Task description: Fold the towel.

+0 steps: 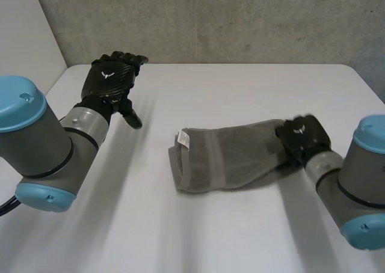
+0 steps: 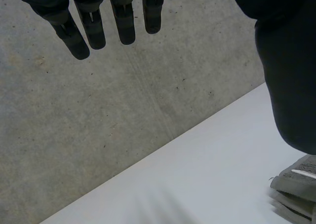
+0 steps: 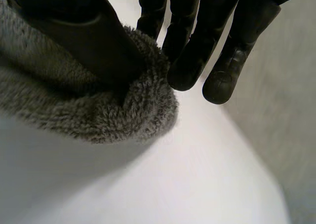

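Towel (image 1: 225, 159), grey, folded into long bundle, lies right of centre on white table (image 1: 240, 92), white label (image 1: 183, 141) at its left end. Right hand (image 1: 302, 138) on towel's right end: thumb (image 3: 89, 36) sunk into pile, fingers (image 3: 192, 61) curled over edge, pinching fold between them. Left hand (image 1: 109, 80) hovers at far left of table, well apart from towel, fingers (image 2: 123, 21) straight, spread, holding nothing. Grey concrete wall (image 1: 240, 20) behind table's far edge.
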`<action>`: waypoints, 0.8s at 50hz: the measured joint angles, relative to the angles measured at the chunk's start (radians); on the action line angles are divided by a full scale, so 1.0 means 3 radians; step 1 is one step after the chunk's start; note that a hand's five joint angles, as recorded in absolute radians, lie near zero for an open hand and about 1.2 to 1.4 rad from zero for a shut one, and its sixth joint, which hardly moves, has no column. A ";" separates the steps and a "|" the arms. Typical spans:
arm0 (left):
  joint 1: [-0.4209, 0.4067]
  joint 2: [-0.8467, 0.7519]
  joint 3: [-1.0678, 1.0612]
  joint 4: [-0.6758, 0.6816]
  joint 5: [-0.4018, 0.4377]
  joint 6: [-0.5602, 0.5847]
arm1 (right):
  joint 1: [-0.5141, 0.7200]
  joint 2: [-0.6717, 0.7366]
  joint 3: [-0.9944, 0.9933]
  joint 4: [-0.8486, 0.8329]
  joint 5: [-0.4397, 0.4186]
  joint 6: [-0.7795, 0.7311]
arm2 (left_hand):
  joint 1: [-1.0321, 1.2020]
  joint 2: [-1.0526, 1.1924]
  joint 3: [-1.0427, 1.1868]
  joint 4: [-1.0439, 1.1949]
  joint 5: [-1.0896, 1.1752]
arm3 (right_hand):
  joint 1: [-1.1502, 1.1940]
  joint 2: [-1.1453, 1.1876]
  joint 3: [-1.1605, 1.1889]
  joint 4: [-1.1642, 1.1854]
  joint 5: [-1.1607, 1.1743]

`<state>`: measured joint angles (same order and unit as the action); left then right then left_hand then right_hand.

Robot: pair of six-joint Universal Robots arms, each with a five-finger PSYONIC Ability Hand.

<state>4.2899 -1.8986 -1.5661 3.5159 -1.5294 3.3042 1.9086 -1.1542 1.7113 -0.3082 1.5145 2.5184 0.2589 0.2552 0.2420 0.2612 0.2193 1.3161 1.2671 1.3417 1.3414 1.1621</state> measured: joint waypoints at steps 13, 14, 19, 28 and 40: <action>-0.0003 0.0098 0.0009 0.0003 -0.0009 -0.0013 | 0.1364 0.0490 -0.0859 0.0107 -0.0282 -0.0799 | 0.0000 0.0000 0.0000 0.0000 -0.0002 | 0.0021 0.0085 0.0012 0.0001 0.0021; -0.0002 0.0104 0.0008 0.0004 -0.0010 -0.0014 | 0.1410 0.0548 -0.0888 0.0129 -0.0290 -0.0835 | 0.0000 0.0000 0.0000 0.0000 -0.0002 | 0.0022 0.0085 0.0012 0.0001 0.0022; -0.0007 0.0135 0.0008 0.0006 -0.0015 -0.0053 | 0.1614 0.0924 -0.1057 0.0304 -0.0333 -0.1001 | 0.0000 0.0000 0.0000 0.0000 -0.0002 | 0.0029 0.0085 0.0014 0.0001 0.0021; -0.0041 0.0134 0.0080 0.0050 -0.0018 -0.0202 | 0.1491 0.0511 -0.0955 0.0287 -0.0325 0.0008 | -0.0001 0.0000 0.0000 0.0000 -0.0002 | -0.3453 -0.3305 -0.3527 -0.3531 -0.3619; -0.0389 -0.0189 0.0325 0.0162 -0.0042 -0.0423 | 0.0735 -0.0240 -0.0572 0.0339 -0.0324 0.1677 | -0.0001 0.0000 0.0000 0.0000 -0.0002 | -0.3612 -0.3376 -0.3638 -0.3594 -0.3665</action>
<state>4.1733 -1.9554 -1.4686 3.5644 -1.5420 3.1773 2.1289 -1.2262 1.5397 -0.2064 1.4172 3.0216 0.2587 0.2551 0.2420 0.2612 0.2188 0.2327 0.2544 0.2503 0.2633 0.0626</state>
